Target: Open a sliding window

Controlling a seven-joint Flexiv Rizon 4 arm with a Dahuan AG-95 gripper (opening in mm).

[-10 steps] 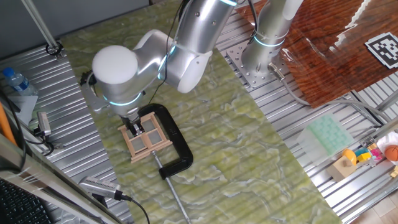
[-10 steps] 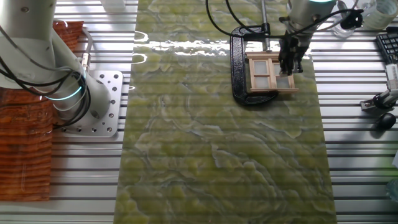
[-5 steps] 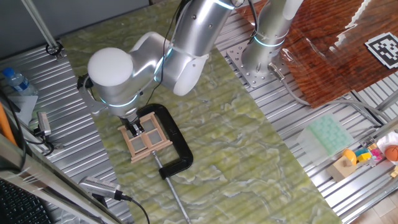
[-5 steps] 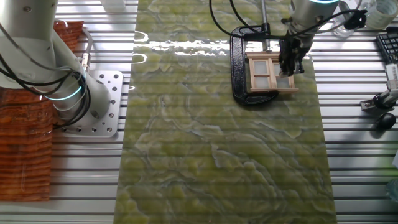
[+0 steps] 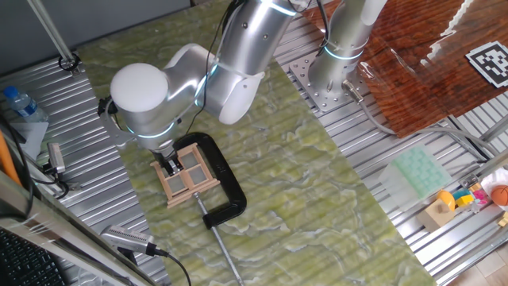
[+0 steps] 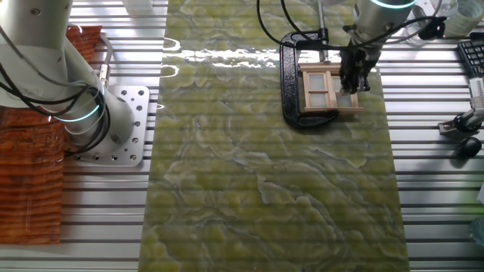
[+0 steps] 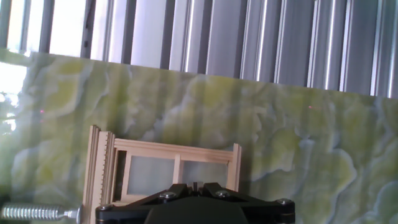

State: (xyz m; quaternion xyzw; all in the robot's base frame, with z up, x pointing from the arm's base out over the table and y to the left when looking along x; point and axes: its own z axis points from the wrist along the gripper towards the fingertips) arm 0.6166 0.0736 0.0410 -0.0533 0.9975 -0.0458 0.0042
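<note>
tool [image 5: 170,164] tips hidden | sliding window [image 5: 187,179] lower half cut off in hand view

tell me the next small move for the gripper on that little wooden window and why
Probably a short, steady slide of the sash along its frame. The gripper is already down on the sliding window, at the pane nearest the arm, and the black C-clamp grips the frame from side to side, flat on the green mat, so it should stay put. The fingers are closed.
</note>
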